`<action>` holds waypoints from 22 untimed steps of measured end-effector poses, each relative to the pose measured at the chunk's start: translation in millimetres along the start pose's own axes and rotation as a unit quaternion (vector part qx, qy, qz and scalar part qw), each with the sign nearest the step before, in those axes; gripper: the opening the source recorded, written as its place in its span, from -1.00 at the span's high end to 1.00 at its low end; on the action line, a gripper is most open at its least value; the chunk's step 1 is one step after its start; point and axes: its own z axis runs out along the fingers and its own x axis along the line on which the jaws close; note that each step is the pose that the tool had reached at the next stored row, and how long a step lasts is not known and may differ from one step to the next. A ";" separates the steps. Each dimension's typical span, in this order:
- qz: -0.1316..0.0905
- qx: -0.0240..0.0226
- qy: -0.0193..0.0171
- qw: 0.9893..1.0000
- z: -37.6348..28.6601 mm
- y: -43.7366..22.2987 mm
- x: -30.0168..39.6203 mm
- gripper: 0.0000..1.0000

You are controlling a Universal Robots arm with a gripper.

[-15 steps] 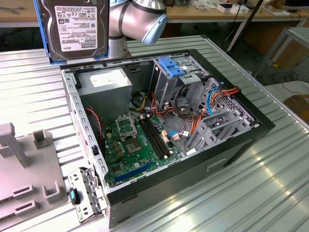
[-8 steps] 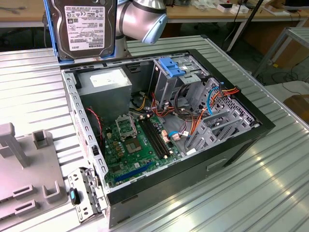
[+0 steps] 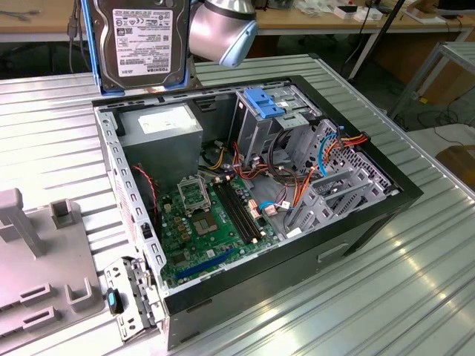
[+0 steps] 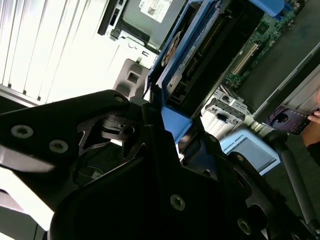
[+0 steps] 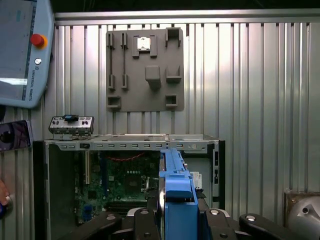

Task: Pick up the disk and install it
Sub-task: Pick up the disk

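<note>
Gripper: we see the gripper (image 5: 176, 221) pressed in on the light-blue rail of the disk (image 3: 141, 41), pinching it from both sides; its black links frame the rail in both wrist views.
Disk place: it hangs in the air straight out from the gripper, above the open computer case (image 3: 386, 194) and touching nothing else.
Disk heading: it stands on edge, its long axis upright and in line with the gripper's reach. The white-label face is turned to the exterior camera, and in the first wrist view we meet it edge-on.
Case contents: beneath the gripper the case lies on its side, open. We count a green motherboard (image 3: 208, 219), a grey power-supply box (image 3: 165, 127) nearest under the disk's lower edge, and a metal drive cage (image 3: 261, 130) with a blue latch (image 3: 263, 100) on top.
In the way: a tangle of orange, red and blue cables (image 3: 297, 174) runs beside the cage, farther from the gripper than the power-supply box.
Around: the case rests on a ribbed metal worktop (image 3: 415, 297). A grey fixture plate (image 5: 145, 70) lies flat on it beyond the case, well apart from the gripper. A teach pendant (image 5: 20, 50) sits off to one side.
</note>
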 end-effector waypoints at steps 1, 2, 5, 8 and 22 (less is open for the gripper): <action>0.000 0.000 0.000 1.000 0.0 -1.1 0.0 0.25; 0.000 0.000 0.000 1.000 0.0 -2.8 0.0 0.25; 0.000 0.000 0.000 1.000 0.1 -9.0 0.0 0.25; 0.000 0.000 0.000 1.000 0.1 -12.5 0.0 0.25; 0.000 0.000 0.000 1.000 0.3 -33.8 -0.1 0.25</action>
